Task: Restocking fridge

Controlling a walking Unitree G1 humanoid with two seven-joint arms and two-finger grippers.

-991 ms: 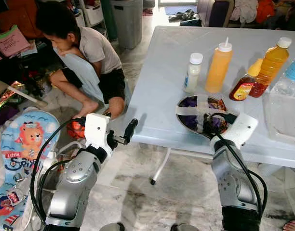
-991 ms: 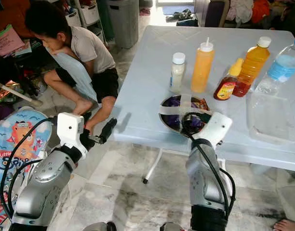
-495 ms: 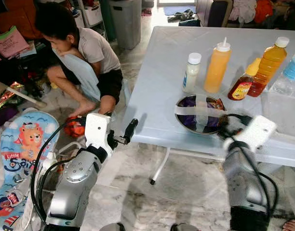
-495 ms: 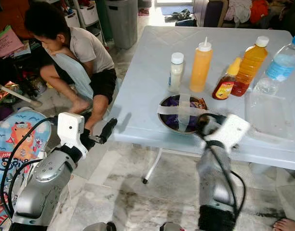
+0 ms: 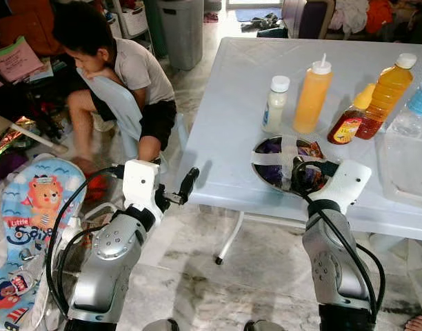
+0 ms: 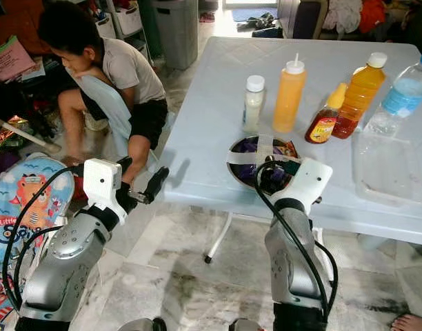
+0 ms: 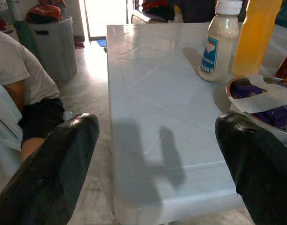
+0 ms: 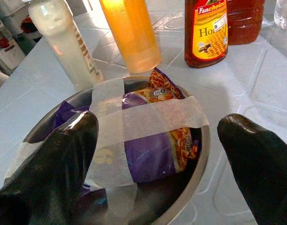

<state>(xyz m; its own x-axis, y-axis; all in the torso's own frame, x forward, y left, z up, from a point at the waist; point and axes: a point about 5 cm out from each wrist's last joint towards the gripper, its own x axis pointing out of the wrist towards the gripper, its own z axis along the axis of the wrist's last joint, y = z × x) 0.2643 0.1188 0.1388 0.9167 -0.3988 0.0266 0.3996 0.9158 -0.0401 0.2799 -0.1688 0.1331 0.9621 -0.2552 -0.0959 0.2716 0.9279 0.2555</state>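
We hold our right claw (image 8: 157,136) spread over the round steel bowl of taped purple packets (image 8: 190,187); next, close on its rim.

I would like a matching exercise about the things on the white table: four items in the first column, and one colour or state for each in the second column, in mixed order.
Column 1:
1. squeeze bottle
2. small bottle
3. metal bowl
4. honey bottle

Column 2:
a. crossed over with white tape
b. orange, with a white nozzle cap
c. red label, yellow cap
d. milky white contents, white cap

Pairs: 1-b, 2-d, 3-a, 4-c
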